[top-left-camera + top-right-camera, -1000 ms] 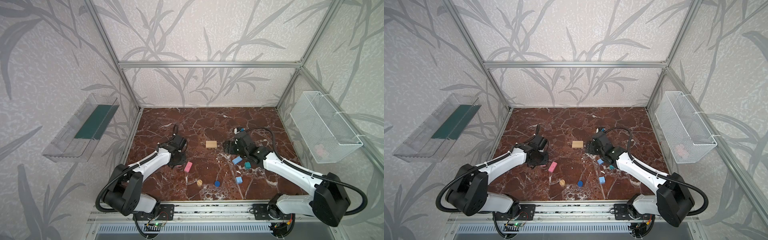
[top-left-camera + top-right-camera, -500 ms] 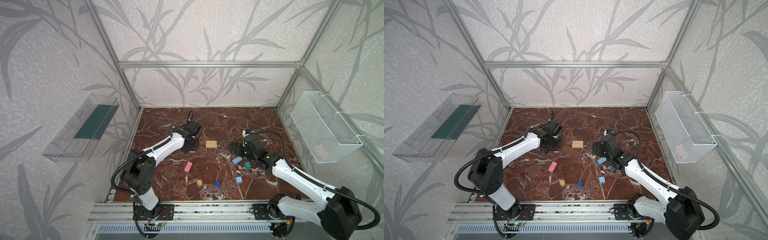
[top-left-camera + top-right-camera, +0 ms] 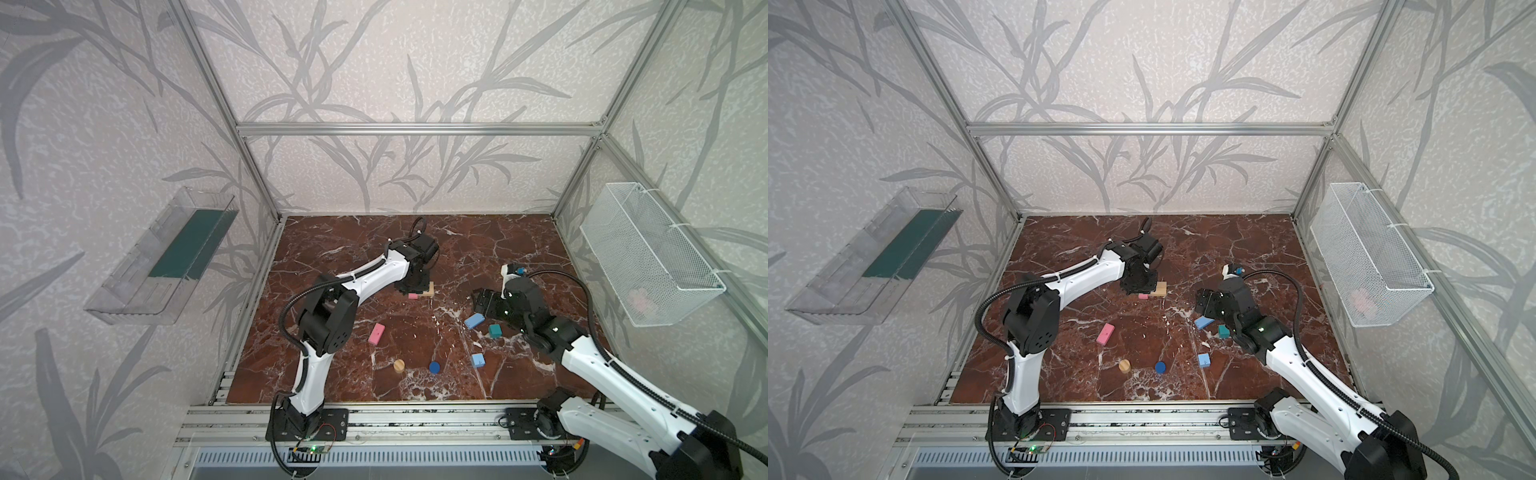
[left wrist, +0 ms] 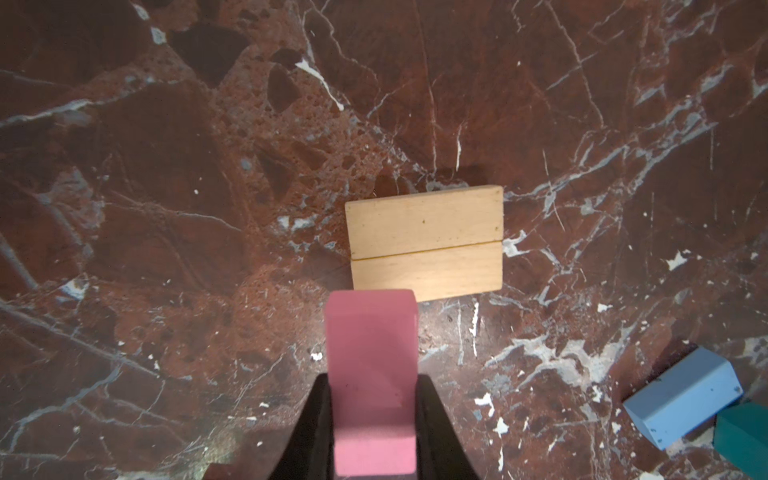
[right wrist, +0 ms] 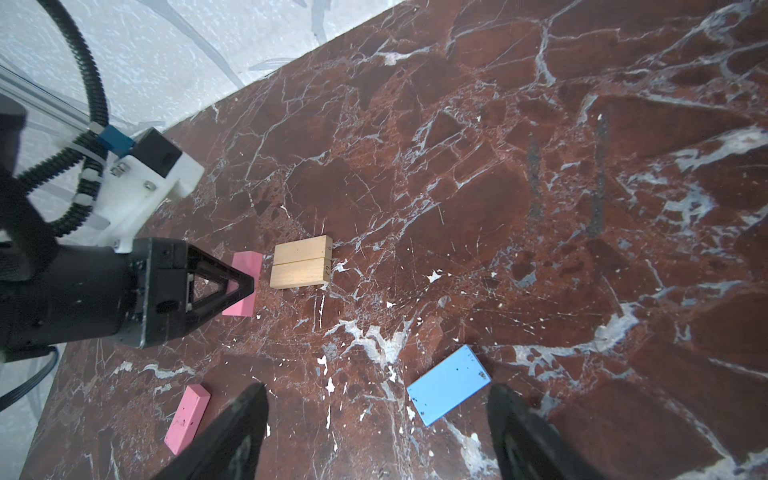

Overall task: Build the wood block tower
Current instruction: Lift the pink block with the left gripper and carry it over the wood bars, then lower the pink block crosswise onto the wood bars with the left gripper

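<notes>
1. left gripper [image 4: 372, 386]: jaws clamped on the two long sides of the held pink bar [image 4: 371, 353]. in the left wrist view the bar projects past the fingertips [image 4: 430, 399] toward the tan bars [image 4: 424, 243].

2. tan bars: two plain wooden pieces lying flat on the marble table [image 3: 478, 249], long sides touching, forming one rectangle. the free end of the held pink bar is just beside the near long edge of this pair. contact between them cannot be confirmed from any view.

3. right gripper [image 5: 376, 392]: jaws wide apart, nothing between them. it hangs over the table to the right of the tan bars and well apart from them.

4. first light blue block [image 5: 449, 384]: lies flat on the table, between the lines of the two right fingers and just ahead of their tips. not gripped.

5. teal cube [image 3: 494, 331]: just beside the first light blue block, on the side nearer the front rail.

6. remaining loose pieces, all on the table, in both top views:
- second light blue block [image 3: 478, 360], nearer the front than the teal cube.
- dark blue cylinder [image 3: 434, 366] and tan cylinder [image 3: 399, 365], upright, near each other at the front.
- loose pink bar [image 3: 376, 334], lying flat between the left arm's elbow and the cylinders.

7. tower status: only the tan bars are in place, with no piece on top of them.
</notes>
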You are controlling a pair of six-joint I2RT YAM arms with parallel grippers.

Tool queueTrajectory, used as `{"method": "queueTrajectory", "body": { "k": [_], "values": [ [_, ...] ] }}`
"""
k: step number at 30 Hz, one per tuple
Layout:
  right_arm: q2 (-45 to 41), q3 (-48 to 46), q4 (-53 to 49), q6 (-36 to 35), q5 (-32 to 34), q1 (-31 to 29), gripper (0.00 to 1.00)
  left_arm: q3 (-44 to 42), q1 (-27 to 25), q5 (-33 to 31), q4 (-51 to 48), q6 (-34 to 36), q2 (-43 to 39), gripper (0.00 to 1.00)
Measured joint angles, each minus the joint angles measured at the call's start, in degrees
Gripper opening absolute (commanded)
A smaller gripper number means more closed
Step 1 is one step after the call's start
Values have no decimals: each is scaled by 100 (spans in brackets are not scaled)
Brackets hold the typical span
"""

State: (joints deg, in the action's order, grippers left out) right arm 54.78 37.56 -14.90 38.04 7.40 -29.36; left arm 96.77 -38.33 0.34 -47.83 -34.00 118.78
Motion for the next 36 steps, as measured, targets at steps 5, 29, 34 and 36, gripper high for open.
{"method": "queueTrajectory", "body": {
  "k": [5,29,34,36],
  "values": [
    [-48,-20,2,0,-9,61,83,258,-31,-33,-103,-138,203,0],
    [-55,-122,2,4,-164,212,82,1080,-170,-245,-308,-223,901,0],
    [-142,-133,2,4,-184,249,82,1196,-173,-286,-352,-223,992,2],
    [-164,-133,2,4,-190,256,82,1196,-173,-315,-361,-223,992,5]
  ]
}}
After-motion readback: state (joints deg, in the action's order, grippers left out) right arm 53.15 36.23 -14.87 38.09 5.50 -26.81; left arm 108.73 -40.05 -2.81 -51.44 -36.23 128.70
